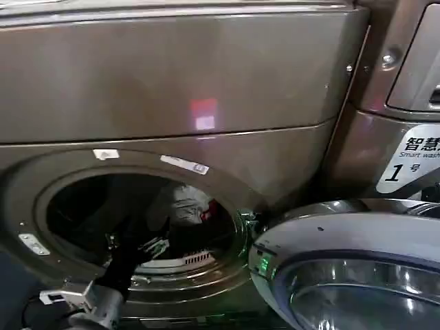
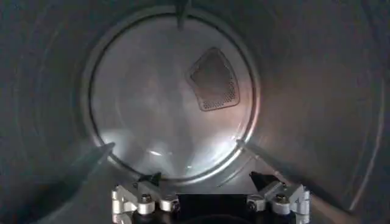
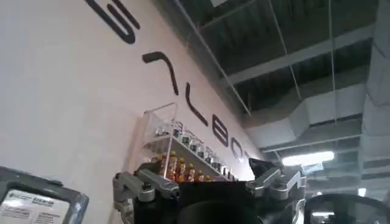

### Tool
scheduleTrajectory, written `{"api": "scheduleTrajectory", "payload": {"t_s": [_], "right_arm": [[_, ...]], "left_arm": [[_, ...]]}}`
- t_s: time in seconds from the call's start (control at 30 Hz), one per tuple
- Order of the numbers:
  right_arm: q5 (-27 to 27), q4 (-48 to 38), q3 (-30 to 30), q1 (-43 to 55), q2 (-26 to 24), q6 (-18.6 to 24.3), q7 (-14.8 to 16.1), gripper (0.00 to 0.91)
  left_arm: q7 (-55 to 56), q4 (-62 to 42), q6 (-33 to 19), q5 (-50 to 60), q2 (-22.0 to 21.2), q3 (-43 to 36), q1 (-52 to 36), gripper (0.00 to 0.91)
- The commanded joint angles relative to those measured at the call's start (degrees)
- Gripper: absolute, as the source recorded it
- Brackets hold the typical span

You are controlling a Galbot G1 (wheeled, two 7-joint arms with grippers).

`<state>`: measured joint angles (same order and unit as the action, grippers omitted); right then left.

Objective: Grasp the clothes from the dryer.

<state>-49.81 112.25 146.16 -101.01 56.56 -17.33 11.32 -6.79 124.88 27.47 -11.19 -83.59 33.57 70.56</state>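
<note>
The dryer (image 1: 172, 89) is the bronze-brown machine with its round porthole open at lower left. The clothes (image 1: 187, 205), a small white bundle with a red patch, lie inside the drum toward its right side. My left arm reaches in through the porthole from below, with its gripper (image 1: 152, 247) low in the drum, left of and below the bundle. In the left wrist view that gripper (image 2: 207, 180) stands open and empty, facing the steel back wall (image 2: 152, 103); the clothes are out of that view. My right gripper (image 3: 204, 171) is parked, open, pointing up at a wall.
The dryer's open round door (image 1: 344, 268) with its glass bowl fills the lower right beside the porthole. A neighbouring bronze panel bears a white "1" sticker (image 1: 411, 159). A perforated vent patch (image 2: 213, 80) sits on the drum's back wall. Drum ribs (image 2: 79, 170) jut inward.
</note>
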Motion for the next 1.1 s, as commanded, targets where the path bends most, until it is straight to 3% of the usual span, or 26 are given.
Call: {"api": "scheduleTrajectory", "payload": {"t_s": [0.03,0.5,1.1], "right_arm": [[0.02,0.27,1.18,-0.43,0.32,-0.31,0.06,0.907],[-0.15,-0.15,1.95,-0.65,0.37,-0.03,0.3,0.907],[0.3,-0.57,0.84,0.49,-0.01,-0.23,0.36,0.907]], "left_arm": [[0.64,-20.02,-2.65,-0.67,0.7,-1.8,-18.05,0.907],[0.94,-44.66,-7.2,4.89,-1.29,-5.77,-34.02,0.907],[-0.22,-66.58,-11.6,6.88,-1.99,-6.85,-48.5,0.907]]}}
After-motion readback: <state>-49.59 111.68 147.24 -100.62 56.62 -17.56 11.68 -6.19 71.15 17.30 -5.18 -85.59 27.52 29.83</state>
